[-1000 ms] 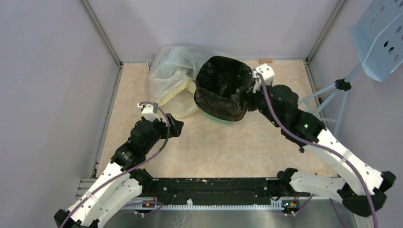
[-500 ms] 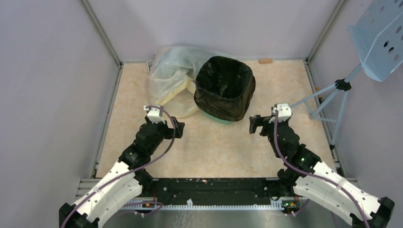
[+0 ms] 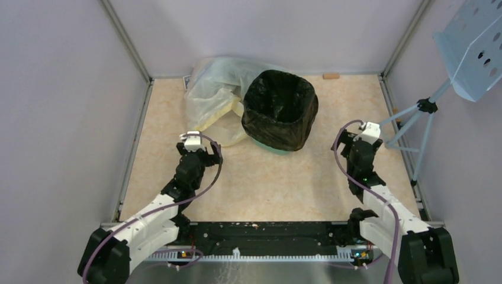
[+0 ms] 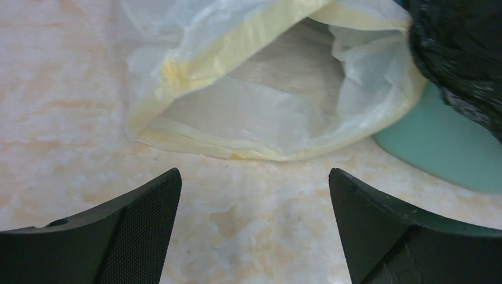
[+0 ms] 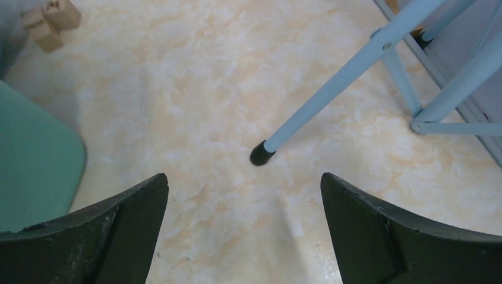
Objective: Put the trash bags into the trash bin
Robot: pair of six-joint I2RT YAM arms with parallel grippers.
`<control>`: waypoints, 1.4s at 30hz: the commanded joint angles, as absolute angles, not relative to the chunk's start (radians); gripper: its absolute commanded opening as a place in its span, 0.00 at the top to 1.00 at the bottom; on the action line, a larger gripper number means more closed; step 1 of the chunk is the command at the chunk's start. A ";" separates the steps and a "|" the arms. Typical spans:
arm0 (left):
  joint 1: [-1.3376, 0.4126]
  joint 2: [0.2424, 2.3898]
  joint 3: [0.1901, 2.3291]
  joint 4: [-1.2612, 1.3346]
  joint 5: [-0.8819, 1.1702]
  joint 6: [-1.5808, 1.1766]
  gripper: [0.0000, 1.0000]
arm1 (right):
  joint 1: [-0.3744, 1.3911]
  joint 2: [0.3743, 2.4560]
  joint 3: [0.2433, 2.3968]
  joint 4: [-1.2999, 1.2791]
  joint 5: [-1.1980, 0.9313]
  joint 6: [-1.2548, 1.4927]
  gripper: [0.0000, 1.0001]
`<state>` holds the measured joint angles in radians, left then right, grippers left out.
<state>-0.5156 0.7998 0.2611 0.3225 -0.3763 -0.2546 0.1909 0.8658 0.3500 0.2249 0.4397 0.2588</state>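
Note:
The black trash bag lines the mint-green trash bin at the back middle of the table, with its edge folded down over the rim. Only the bin's base shows below the plastic. My left gripper is open and empty, well short of the bin's left side. In the left wrist view the left gripper faces the clear bag's open mouth, with the bin and black bag at the far right. My right gripper stands open and empty, to the right of the bin. The right wrist view puts the right gripper over tabletop, the bin at left.
A large translucent yellowish bag lies left of the bin, its mouth just ahead of my left fingers. A pale blue tripod leg lands ahead of my right gripper, under a perforated tray. A small wooden block sits by the back wall.
My right arm has drawn back from the bin's right rim toward the near right, and its jaws have widened. My left arm has lowered a little and turned toward the clear bag.

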 commanded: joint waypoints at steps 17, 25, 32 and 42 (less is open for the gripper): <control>-0.190 1.296 0.189 1.024 -0.194 0.042 0.01 | 0.131 1.471 0.157 1.302 0.449 0.015 0.08; -0.119 1.427 0.295 0.990 -0.042 0.115 0.01 | 0.130 1.474 0.153 1.308 0.448 0.012 0.06; -0.057 1.559 0.295 1.128 0.055 0.086 0.01 | 0.130 1.473 0.153 1.307 0.447 0.014 0.06; -0.057 1.571 0.282 1.160 0.041 0.081 0.01 | 0.130 1.473 0.153 1.306 0.446 0.014 0.06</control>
<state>-0.0612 1.5715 0.2604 1.1004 0.0254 0.0853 0.1398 1.4681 0.1486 1.2434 0.4473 0.0074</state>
